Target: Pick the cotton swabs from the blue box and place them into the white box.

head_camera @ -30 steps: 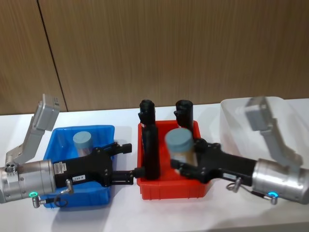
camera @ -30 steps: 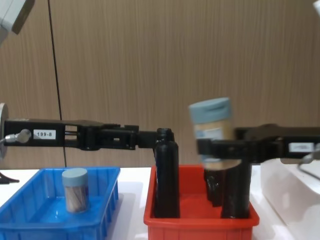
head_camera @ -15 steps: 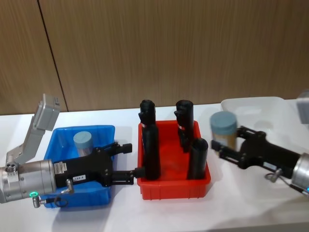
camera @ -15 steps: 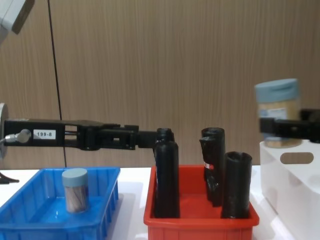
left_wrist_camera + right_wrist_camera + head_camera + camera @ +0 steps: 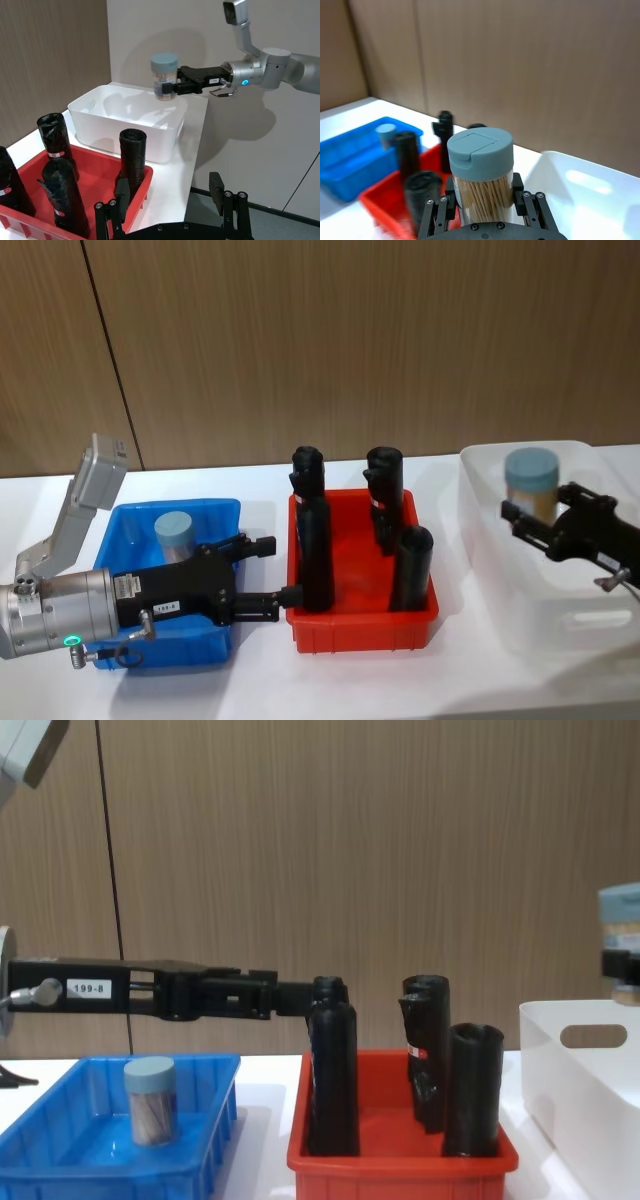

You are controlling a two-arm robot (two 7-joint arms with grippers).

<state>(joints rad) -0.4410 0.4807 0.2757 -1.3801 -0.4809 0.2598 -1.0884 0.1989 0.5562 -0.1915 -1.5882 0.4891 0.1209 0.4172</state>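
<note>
Jaws of the right gripper [image 5: 518, 514] are closing on both sides of a cotton swab tub [image 5: 530, 479], pressing against its clear wall below the grey-blue lid, with pale sticks showing between the fingers [image 5: 446, 200] in the right wrist view. That tub is hanging over the open top of the white box [image 5: 482, 570], near the rim and off the floor, as the left wrist view is showing. It is standing upright, lid up, with its long axis running vertical. The left gripper [image 5: 274, 570] is hovering with its jaws spread wide and gripping nothing, over the gap between the blue box [image 5: 216, 508] and the red tray [image 5: 356, 636]. A second cotton swab tub [image 5: 174, 534] is sitting in the blue box toward its back wall, also upright with its lid on top. Four black cylinders [image 5: 314, 558] are standing on end in the red tray, which is lying between the two boxes on the white table [image 5: 260, 485].
</note>
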